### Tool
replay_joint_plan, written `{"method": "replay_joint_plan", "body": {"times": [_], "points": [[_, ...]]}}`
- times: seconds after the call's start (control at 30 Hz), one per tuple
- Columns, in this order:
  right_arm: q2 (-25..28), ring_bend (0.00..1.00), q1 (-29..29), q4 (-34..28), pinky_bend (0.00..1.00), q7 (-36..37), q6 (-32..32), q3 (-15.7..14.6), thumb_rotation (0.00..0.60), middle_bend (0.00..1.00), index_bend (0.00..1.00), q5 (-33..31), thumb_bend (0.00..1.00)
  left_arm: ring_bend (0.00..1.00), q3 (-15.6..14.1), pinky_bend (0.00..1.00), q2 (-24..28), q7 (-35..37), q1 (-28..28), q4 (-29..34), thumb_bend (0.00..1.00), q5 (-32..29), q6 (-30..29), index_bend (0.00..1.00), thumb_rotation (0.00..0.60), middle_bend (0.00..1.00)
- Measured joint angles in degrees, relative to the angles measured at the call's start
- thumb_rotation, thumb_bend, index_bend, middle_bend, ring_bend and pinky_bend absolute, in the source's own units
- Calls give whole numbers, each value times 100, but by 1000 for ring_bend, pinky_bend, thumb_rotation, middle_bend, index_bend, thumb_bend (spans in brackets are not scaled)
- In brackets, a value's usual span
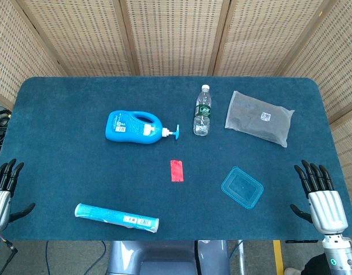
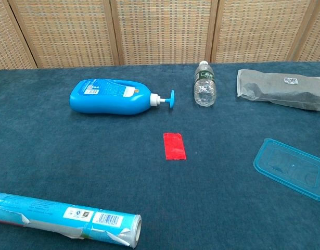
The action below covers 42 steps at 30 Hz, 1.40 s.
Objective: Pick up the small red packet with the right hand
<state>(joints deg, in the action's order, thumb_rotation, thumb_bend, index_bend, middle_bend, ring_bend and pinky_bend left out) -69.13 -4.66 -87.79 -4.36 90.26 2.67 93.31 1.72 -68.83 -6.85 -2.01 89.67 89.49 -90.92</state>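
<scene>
The small red packet lies flat near the middle of the blue table; the chest view shows the same packet straight ahead. My right hand hovers at the table's right front corner, fingers spread, holding nothing, well to the right of the packet. My left hand is at the left front edge, fingers apart and empty. Neither hand appears in the chest view.
A blue pump bottle lies on its side behind the packet. A water bottle lies at the back, a grey pouch to its right. A blue lid lies between packet and right hand. A rolled tube lies front left.
</scene>
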Motion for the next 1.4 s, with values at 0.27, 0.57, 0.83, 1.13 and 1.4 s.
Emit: {"method": "replay_joint_plan", "body": {"times": [0.27, 0.57, 0.83, 1.13, 1.4], "points": [[-15, 0, -15, 15, 0, -23, -75, -16, 600, 0, 0, -25, 131, 0, -2, 0, 5, 0, 5, 4, 136, 2, -4, 0, 600, 0], [-25, 0, -35, -23, 0, -82, -133, -26, 600, 0, 0, -40, 130, 0, 12, 0, 8, 32, -20, -5, 135, -27, 45, 0, 600, 0], [-8, 0, -28, -29, 0, -31, -124, -44, 600, 0, 0, -17, 131, 0, 8, 0, 36, 21, 2, 46, 135, -3, -8, 0, 600, 0], [19, 0, -106, -99, 0, 178, -194, -70, 600, 0, 0, 85, 129, 0, 20, 0, 62, 46, 19, 84, 135, -3, -51, 0, 600, 0], [-149, 0, -580, -632, 0, 86, -938, 42, 600, 0, 0, 7, 129, 0, 74, 0, 97, 141, 17, 102, 136, -88, -39, 0, 600, 0]]}}
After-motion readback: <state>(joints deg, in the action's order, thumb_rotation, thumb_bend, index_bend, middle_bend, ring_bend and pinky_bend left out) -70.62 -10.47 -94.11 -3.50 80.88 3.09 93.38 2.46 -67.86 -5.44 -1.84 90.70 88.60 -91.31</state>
